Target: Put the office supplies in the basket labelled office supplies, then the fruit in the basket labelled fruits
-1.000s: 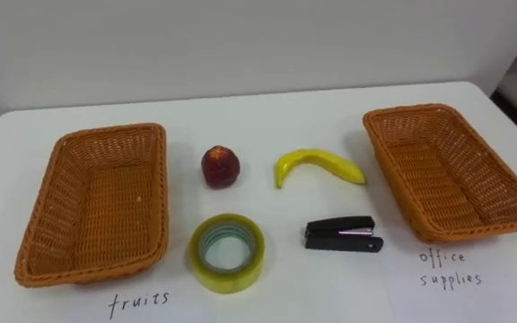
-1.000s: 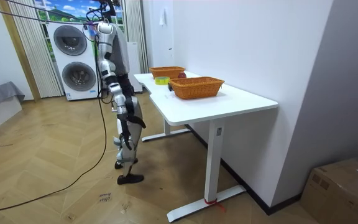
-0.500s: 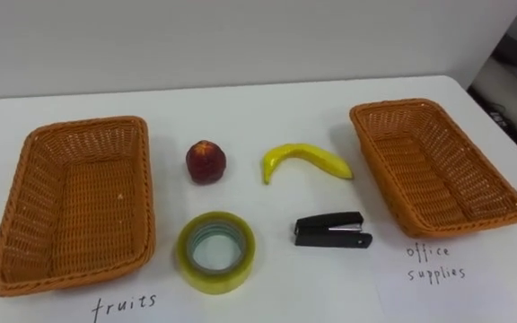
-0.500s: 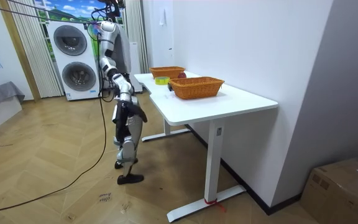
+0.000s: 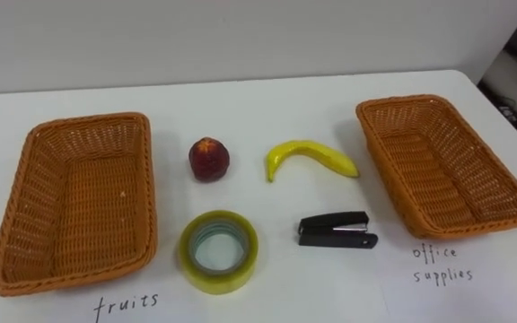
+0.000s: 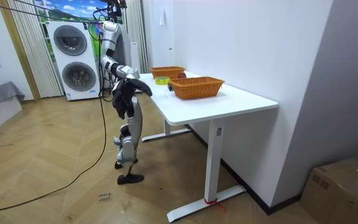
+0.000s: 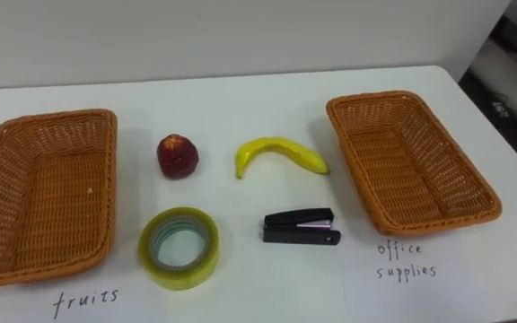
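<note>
Since the earlier frames, the right arm has risen from the robot's side toward the table's end. The right hand [image 6: 145,91] is near that edge, and its fingers are fully open. The peach [image 5: 209,159] and banana [image 5: 311,159] lie in the far row on the white table [image 5: 240,103], positions unchanged. The tape roll [image 5: 219,251] and black stapler [image 5: 337,230] lie in the near row. All four rest apart, between the left wicker basket [image 5: 83,123] and the right wicker basket [image 5: 407,100], outside both.
</note>
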Controlling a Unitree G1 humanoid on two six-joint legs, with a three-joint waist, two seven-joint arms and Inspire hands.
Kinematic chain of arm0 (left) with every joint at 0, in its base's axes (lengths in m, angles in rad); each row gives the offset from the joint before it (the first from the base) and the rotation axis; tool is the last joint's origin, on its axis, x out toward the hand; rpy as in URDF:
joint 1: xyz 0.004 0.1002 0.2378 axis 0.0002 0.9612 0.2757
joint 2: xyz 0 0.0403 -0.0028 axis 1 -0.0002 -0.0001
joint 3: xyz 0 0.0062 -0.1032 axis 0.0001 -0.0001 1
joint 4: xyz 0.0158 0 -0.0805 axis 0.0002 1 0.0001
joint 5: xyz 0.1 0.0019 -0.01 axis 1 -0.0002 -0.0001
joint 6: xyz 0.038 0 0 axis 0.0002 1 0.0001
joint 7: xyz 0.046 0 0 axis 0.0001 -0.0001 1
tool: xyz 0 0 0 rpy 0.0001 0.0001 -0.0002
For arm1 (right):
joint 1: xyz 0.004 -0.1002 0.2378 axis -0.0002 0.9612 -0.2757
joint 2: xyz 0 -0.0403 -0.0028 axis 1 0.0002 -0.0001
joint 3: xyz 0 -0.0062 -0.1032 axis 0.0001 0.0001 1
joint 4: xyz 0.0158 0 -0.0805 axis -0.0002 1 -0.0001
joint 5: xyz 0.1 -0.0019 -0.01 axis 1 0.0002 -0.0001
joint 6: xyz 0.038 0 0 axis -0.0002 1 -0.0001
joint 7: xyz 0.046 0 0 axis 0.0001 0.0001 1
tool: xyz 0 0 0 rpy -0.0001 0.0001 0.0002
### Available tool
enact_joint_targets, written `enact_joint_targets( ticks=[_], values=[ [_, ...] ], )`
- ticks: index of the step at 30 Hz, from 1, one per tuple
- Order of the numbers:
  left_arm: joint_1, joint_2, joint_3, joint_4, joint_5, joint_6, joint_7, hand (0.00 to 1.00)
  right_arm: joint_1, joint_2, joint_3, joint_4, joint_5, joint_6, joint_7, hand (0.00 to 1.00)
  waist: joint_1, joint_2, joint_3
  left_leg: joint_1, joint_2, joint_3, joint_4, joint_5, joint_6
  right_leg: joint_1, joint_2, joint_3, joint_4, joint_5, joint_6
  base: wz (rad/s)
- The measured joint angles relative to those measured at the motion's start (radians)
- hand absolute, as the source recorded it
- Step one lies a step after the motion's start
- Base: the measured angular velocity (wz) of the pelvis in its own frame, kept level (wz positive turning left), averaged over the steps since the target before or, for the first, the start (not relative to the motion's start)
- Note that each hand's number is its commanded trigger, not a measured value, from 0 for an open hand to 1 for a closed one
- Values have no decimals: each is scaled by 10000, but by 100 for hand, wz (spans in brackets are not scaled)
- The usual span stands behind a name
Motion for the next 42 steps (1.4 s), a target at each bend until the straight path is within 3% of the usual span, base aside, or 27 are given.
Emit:
enact_joint_targets(
  ticks=[6,11,19,22,27,36,42],
  values=[
    [-4,63,-2,182,6,-260,-189,0,-56,-125,3,-1158,-2093,-189,-462,0,76,-71,-16,-84,-10,34,49,0,1,-48,-5,-4,-32,-3,5,0],
    [-26,64,1,274,12,-272,-166,0,-75,-164,11,-2121,-3926,-213,-471,0,127,-101,-16,-156,-4,25,60,3,0,-178,-3,1,-13,0,0,0],
    [-223,59,-16,1020,7,-371,-159,0,-301,-370,33,-3660,-4514,-258,-376,0,245,-124,-14,-144,-4,-10,60,4,0,-165,-8,-31,-20,0,1,0],
    [-260,51,-40,1034,11,-372,-157,0,-679,-375,47,-3951,-5458,-254,-239,0,332,-137,-13,-130,-4,10,62,4,0,-169,-8,-19,14,0,0,0],
    [-479,49,-107,1365,13,-424,-182,0,-950,-693,654,-4759,-6129,-277,474,0,547,-243,-5,-101,11,20,82,6,-1,-127,3,-21,17,10,-13,0],
    [-477,67,-78,1577,553,-431,-198,0,-1317,-786,1025,-5378,-6661,-240,1844,0,887,-286,115,-112,18,-40,82,5,-1,-14,13,-22,9,15,-14,0],
    [-577,59,-71,1804,1220,-421,-183,0,-1527,-794,2021,-5749,-7958,-192,2748,0,974,-282,95,-92,28,-50,115,6,-2,14,12,-74,16,19,-21,2]
  ],
)
